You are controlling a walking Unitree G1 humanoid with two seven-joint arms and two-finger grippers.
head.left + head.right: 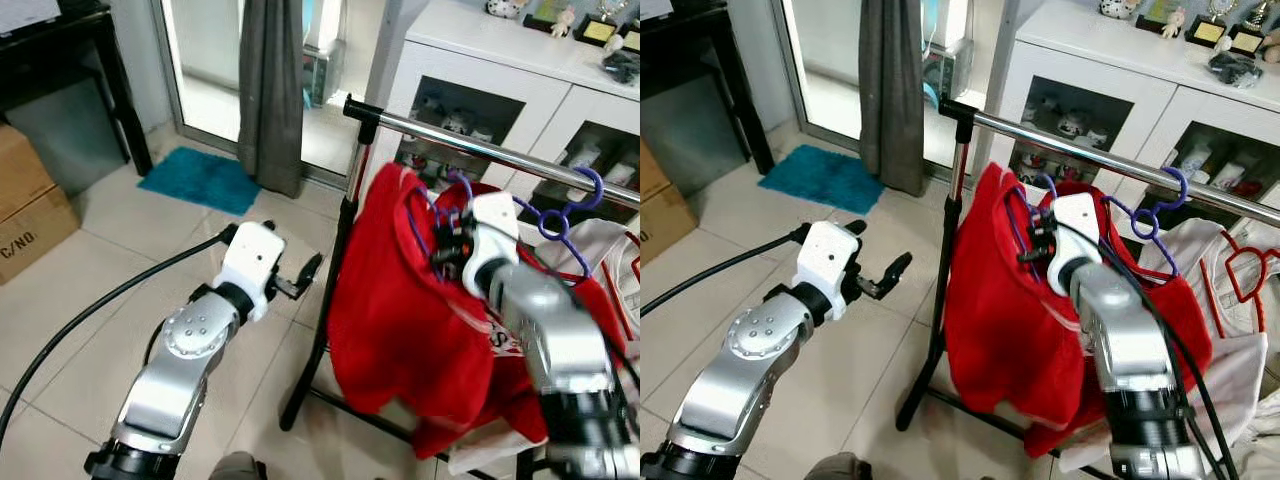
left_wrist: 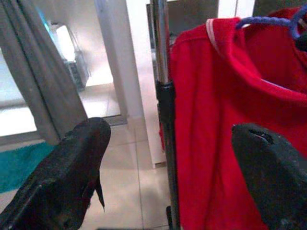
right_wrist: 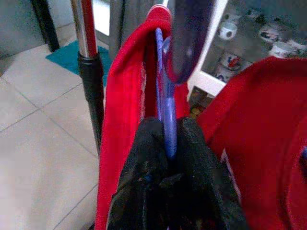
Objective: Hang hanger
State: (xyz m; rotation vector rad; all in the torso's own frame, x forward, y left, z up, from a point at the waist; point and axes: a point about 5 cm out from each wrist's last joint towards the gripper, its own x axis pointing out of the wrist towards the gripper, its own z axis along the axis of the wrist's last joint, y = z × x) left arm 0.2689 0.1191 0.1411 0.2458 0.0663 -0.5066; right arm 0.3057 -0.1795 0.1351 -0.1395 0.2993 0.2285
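Beige floor tiles (image 1: pixel 120 290) fill the lower left of the left eye view, with one teal mat (image 1: pixel 200 178) and one grey curtain (image 1: pixel 270 90) by the glass door at the upper centre. A cardboard box (image 1: pixel 30 200) stands at the left edge and a white cabinet (image 1: pixel 500 90) fills the upper right. One chrome rail (image 1: pixel 450 140) runs from the upper centre down to the right edge on a black upright, with open floor to its left. A red shirt (image 1: pixel 400 320) hangs below the rail on a purple hanger (image 1: pixel 425 225), and a second purple hook (image 1: pixel 580 205) sits just under the rail at the right. The left gripper (image 1: pixel 305 275) hovers over bare tiles left of the upright.

From the right eye view, the right gripper (image 1: pixel 1032 240) presses into the shirt's collar, and one red hanger (image 1: pixel 1240 265) shows at the right edge.

At the left wrist, two black fingers (image 2: pixel 72 177) stand wide apart, framing the upright and the shirt.

At the right wrist, the fingers (image 3: pixel 144 158) are clamped together on the purple hanger's wire beside the red collar.
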